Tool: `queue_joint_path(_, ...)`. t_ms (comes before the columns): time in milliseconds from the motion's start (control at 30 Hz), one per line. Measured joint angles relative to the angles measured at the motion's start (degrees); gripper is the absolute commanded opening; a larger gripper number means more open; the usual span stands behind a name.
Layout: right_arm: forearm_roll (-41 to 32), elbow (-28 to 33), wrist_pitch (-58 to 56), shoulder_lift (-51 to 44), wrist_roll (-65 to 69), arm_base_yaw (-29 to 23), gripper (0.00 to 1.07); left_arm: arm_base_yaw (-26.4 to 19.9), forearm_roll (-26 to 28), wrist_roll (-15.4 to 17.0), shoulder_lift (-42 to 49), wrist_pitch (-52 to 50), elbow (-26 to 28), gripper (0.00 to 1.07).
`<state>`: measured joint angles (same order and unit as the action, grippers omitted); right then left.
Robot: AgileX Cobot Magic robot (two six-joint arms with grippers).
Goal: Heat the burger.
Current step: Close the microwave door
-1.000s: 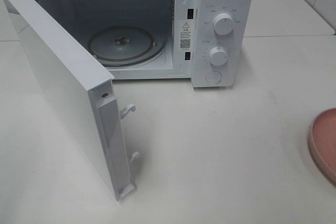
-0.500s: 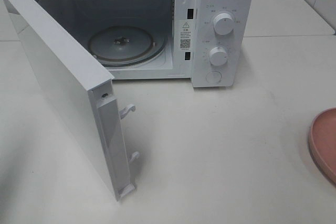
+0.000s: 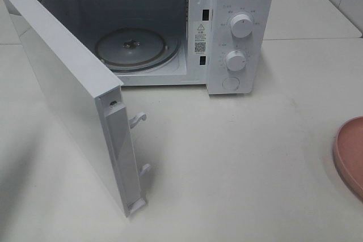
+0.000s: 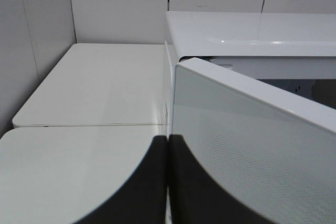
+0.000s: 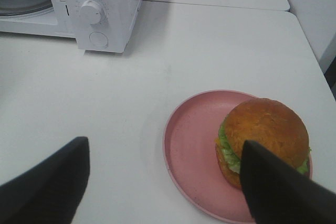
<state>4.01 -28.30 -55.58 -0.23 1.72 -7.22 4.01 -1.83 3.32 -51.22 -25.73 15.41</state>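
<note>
Burger (image 5: 261,141) with golden-brown domed bun and a lettuce fringe, seated off-centre on the pink dish (image 5: 189,145), towards the rim farthest from the microwave (image 3: 238,4); dish resting on the white surface (image 3: 244,157), well apart from the oven and only its edge visible in the high view

Right end effector (image 5: 163,182) released, dark fingers (image 5: 47,187) spread wide above the near side of the dish, one tip overlapping the bun in the wrist view; contact not discernible. Nothing grasped

Left end effector out of sight in the high view, clenched, with no object seen in it; its camera facing the outer face of the open door (image 4: 252,145)

Door partly open, turntable (image 3: 131,48) bare and level, cavity unobstructed, two dials (image 3: 241,26) on the control panel untouched

Step in hand, judged from this layout: pick-up of the burger for transfer into the cavity. Recommended execution: centre over the bun before descent, since the present spread sits to one side; close across the widest part, low enough to catch both halves yet clear of the dish rim; squeeze lightly, the bun likely soft and the filling prone to slip. Lift straight up before any sideways travel, then approach the opening from the front, clear of the door edge and its latch hooks (image 3: 138,119)
</note>
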Motion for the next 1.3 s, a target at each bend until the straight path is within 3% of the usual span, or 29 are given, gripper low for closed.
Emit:
queue_joint_path(367,0.0,0.0,0.0,0.0,0.0,0.0,0.76,0.0,-0.5,0.0,-20.6,-15.4,-0.2,0.00)
queue_joint_path(533,0.0,0.0,0.0,0.0,0.0,0.0,0.76,0.0,-3.9,0.1,-29.6,-19.6,1.3,0.00)
queue_joint_path(733,0.0,0.0,0.0,0.0,0.0,0.0,0.76,0.0,-6.6,0.5,-33.5,-21.1,3.2,0.00)
queue_joint_path(800,0.0,0.0,0.0,0.0,0.0,0.0,0.76,0.0,-10.3,2.3,-36.7,-21.5,5.2,0.00)
queue_joint_path(933,0.0,0.0,0.0,0.0,0.0,0.0,0.76,0.6,-12.7,3.0,-38.3,-22.6,6.5,0.00)
queue_joint_path(1300,0.0,0.0,0.0,0.0,0.0,0.0,0.76,4.4,-11.0,3.5,-46.8,-24.0,10.9,0.00)
